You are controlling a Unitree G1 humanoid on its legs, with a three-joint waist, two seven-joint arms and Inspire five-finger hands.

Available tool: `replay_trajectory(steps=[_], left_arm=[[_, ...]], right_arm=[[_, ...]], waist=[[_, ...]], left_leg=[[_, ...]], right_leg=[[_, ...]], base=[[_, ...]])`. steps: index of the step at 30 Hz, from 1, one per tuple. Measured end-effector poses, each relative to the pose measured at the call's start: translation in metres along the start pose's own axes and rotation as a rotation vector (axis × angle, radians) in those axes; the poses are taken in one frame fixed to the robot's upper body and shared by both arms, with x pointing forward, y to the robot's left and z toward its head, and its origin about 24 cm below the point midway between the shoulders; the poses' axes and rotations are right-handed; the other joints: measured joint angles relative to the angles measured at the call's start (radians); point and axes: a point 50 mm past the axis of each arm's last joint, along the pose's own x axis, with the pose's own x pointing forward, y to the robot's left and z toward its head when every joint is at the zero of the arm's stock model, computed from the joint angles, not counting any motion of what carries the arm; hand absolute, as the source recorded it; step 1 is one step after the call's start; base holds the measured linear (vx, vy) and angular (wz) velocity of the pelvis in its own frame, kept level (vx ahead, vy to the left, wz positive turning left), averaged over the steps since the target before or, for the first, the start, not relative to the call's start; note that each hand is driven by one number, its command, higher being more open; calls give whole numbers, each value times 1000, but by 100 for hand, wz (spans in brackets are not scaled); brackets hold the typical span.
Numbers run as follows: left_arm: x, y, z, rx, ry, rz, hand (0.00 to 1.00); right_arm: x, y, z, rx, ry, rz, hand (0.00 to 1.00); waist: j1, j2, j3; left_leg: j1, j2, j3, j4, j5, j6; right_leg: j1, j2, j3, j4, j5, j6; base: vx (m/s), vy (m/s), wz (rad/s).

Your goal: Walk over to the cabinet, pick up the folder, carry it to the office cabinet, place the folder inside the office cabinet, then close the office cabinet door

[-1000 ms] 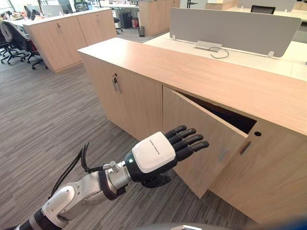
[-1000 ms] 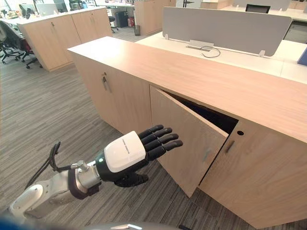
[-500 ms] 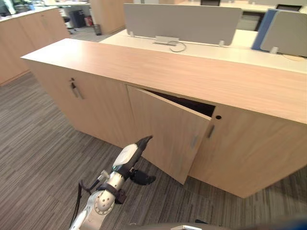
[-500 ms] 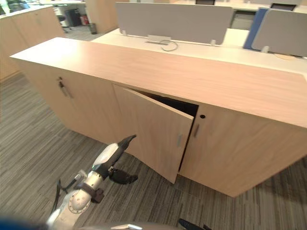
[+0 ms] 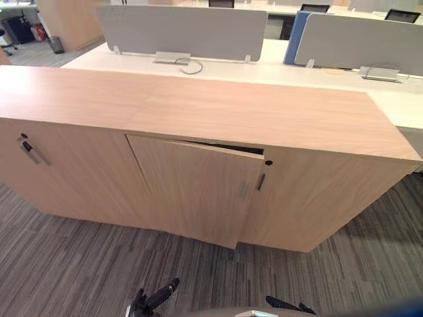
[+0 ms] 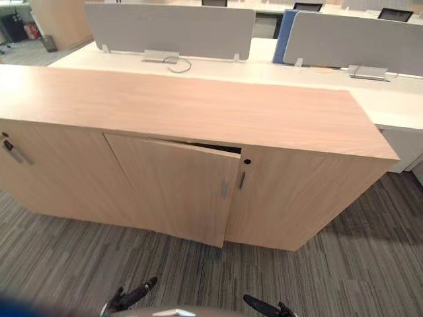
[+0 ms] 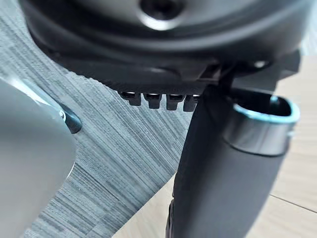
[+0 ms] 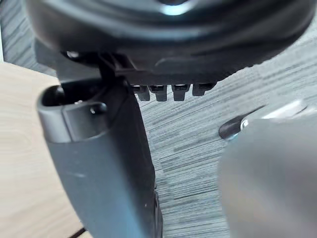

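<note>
The office cabinet [image 5: 198,112] stands straight ahead, long and low, with a bare wooden top. Its middle door [image 5: 192,191] is ajar. The door's right edge swings out toward the near side and leaves a thin dark gap [image 5: 228,148] under the top. I cannot see what lies inside. A slim handle [image 5: 244,191] sits near the free edge of this door. The door to its right is flush and has its own handle [image 5: 260,181] with a small round hole [image 5: 268,162] above it. The door on the far left is also flush and has a handle [image 5: 30,152].

I cannot tell where the folder is.

The left hand [image 5: 155,300] hangs low at the near edge, over the grey carpet floor [image 5: 79,264] and well apart from the door. Its fingers are stretched out loosely and hold nothing. The right hand [image 5: 285,304] hangs low to its right in the same way, fingers relaxed and empty.

Behind the cabinet is a pale worktop [image 5: 218,66] with grey screens [image 5: 178,30], a blue panel [image 5: 296,30] and a looped cable [image 5: 188,65].
</note>
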Motion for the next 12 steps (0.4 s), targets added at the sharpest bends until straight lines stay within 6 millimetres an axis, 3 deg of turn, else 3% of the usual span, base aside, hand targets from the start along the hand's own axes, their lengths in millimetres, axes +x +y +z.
replay_trajectory(steps=[8, 12], left_arm=[[-1, 10, -18, -123, 98, 9, 100], [1, 6, -13, -40, 96, -71, 100]], right_arm=[[-1, -11, -9, 102, 38, -42, 100], [-2, -13, -16, 120, 72, -47, 100]], waist=[[-5, 13, -18], [-18, 5, -14]], left_leg=[[78, 28, -1, -121, 52, -21], [92, 36, 3, -132, 58, -24]], right_leg=[[29, 24, -8, -36, 16, -15], [45, 33, -5, -56, 30, -20]], base=[[10, -36, 0], [-50, -19, -4]])
